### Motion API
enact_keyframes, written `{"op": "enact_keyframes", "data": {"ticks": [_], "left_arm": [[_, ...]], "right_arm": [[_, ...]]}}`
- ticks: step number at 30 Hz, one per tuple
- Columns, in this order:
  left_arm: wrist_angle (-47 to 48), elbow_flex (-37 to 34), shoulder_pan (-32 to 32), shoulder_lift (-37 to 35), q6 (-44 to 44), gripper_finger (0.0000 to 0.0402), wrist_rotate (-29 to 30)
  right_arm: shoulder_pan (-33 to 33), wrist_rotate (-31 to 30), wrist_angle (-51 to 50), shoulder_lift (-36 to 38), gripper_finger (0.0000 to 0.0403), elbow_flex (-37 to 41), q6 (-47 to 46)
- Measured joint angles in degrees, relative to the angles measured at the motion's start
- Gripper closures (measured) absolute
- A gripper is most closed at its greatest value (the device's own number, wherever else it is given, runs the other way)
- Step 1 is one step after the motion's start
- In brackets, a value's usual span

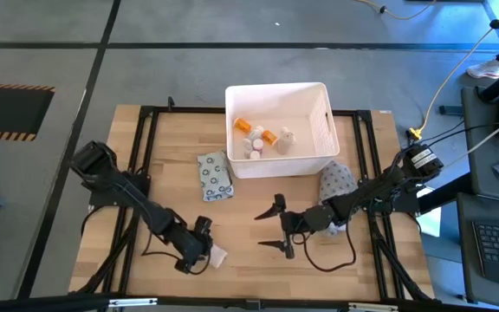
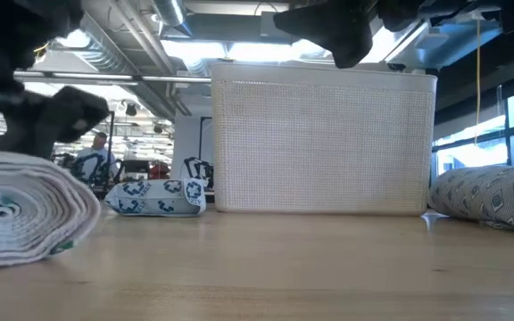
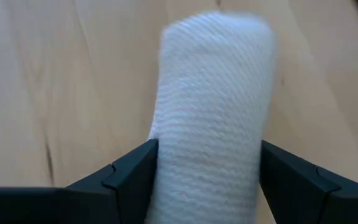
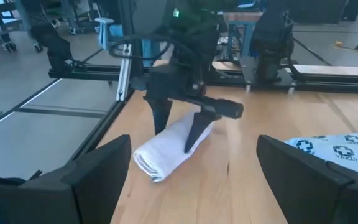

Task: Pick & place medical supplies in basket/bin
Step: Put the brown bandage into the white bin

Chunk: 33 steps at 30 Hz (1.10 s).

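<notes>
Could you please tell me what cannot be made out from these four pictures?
- Bin contents: the low view shows only the white bin's wall; the high view shows orange bottles, but the pale items beside them are too small to identify.
- White roll: the left gripper straddles it; the left wrist view cuts off its near end.
- Right gripper: open and empty; the low view crops it.
- Patterned packet: print unreadable.

White rectangular plastic tub [image 1: 323, 130] is set at table's far centre, orange pill bottles [image 1: 255, 131] inside. Flat grey printed packet [image 1: 214, 174] lies just left of it, grey patterned pouch [image 1: 337, 179] right-front. White cylindrical gauze roll [image 1: 216, 255] lies near front-left, straddled by left gripper [image 1: 199, 251].
</notes>
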<state>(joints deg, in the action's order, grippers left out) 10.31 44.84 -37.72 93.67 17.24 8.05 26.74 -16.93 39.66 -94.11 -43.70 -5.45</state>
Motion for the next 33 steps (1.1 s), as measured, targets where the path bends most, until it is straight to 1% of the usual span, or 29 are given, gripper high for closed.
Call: {"op": "enact_keyframes", "data": {"ticks": [3,5,10,15,18,20,23,27,30,33], "left_arm": [[1.02,-0.03,-0.01,1.2,1.13,0.0156,-0.25],[1.0,-0.04,-0.01,1.28,2.19,0.0169,-0.29],[0.57,-0.04,0.01,1.04,2.55,0.0229,-0.3],[0.69,-0.04,0.44,-0.84,3.18,0.0285,-0.52],[2.01,0.78,1.11,-4.02,3.16,0.0295,-0.5],[3.05,1.89,1.64,-6.78,3.16,0.0293,-0.43],[3.67,3.65,2.58,-11.03,3.12,0.028,0.76],[3.69,6.1,4.5,-16.21,3.03,0.0276,5.02],[3.84,8.19,7.09,-19.22,2.98,0.028,7.67],[3.77,11.73,11.0,-20.9,1.09,0.0283,8.89]], "right_arm": [[0.0,0.0,0.03,0.0,0.0054,0.0,-0.02],[0.0,0.0,-0.02,0.03,0.0054,0.0,0.08],[0.23,0.02,-2.74,1.55,0.0054,0.0,1.31],[1.41,0.05,-11.25,6.42,0.0054,0.06,1.31],[1.62,0.09,-13.17,11.45,0.0054,2.11,1.42],[1.6,0.02,-10.78,15.43,0.0054,5.91,1.25],[1.7,-0.04,-2.21,21.51,0.0054,14.79,-0.15],[2.12,-0.07,7.93,29.02,0.0054,26.06,-0.5],[2.75,-0.13,13.18,32.53,0.0054,31.23,-0.23],[2.82,0.0,14.88,34.73,0.0054,33.76,0.66]]}}
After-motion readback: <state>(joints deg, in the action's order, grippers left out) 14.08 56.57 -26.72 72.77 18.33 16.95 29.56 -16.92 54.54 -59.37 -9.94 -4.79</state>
